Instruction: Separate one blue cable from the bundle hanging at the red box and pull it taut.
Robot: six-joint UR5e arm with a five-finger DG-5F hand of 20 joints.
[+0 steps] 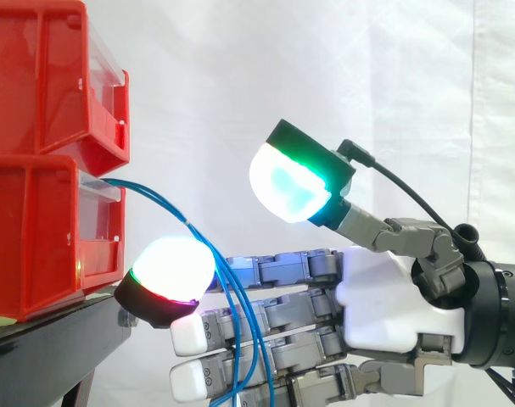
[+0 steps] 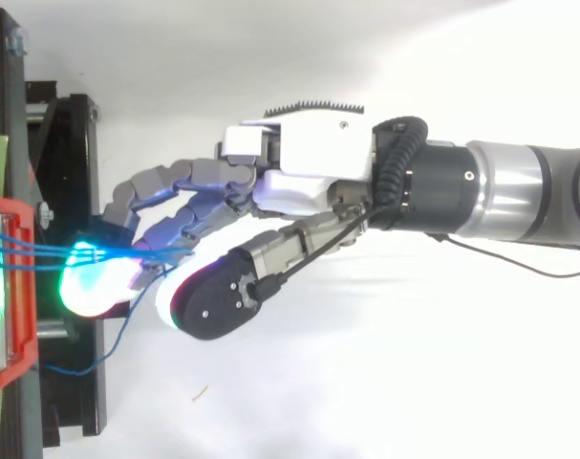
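Red box [image 1: 45,229], 9 o'clock, anchors the bundle. My hand [image 1: 384,297] lies at 3 o'clock, fingers partly bent, thumb raised clear, gripping nothing, likely to comb strands apart. Blue cables [image 1: 232,297] droop from the box toward 5 o'clock, across my fingers.

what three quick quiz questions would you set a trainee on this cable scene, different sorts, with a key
1. True or false: the hand has its thumb pressed down on the blue cables.
2. Where do the blue cables come from? A: a reel on the floor. B: the mouth of the lower red bin. C: a hook overhead.
3. In one word: are the cables between the bin and the hand taut or slack?
Key: 1 false, the thumb stands raised, apart from the fingers. 2 B. 3 slack, in the side view they arc down across the fingers.
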